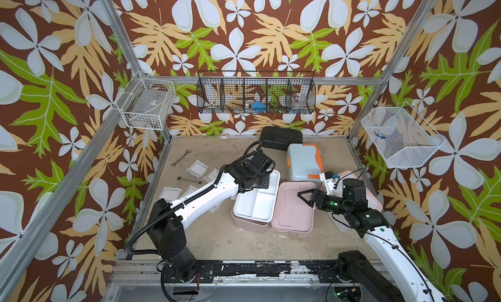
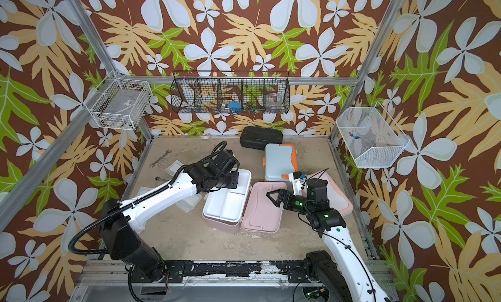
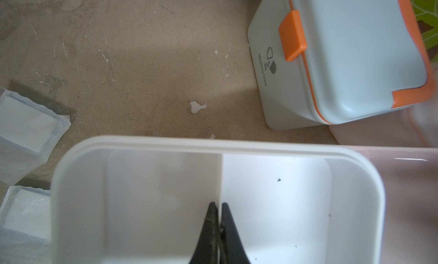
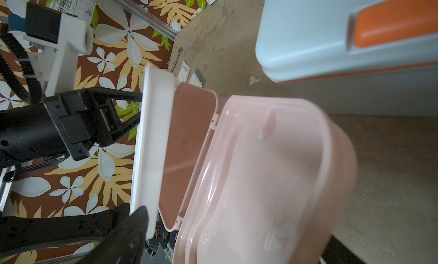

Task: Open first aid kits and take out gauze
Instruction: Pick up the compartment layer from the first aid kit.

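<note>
My left gripper (image 3: 219, 217) pinches the divider (image 3: 221, 177) of the white 3-compartment plastic tray (image 3: 166, 142), probably to lift it off the open dusty-pink plastic kit (image 1: 245, 223). The right gripper (image 1: 303, 197) is spread over its lid (image 1: 291, 215). Clear-packeted white gauze squares (image 1: 198, 168) lie beside.

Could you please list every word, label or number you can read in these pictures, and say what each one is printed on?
"Medicine Chest": on the side wall of the light blue first aid kit, beside a small logo, in the left wrist view.
Tiny characters by that logo: too blurred to read.
Sticker inside the white wire basket: too small to read.
</note>
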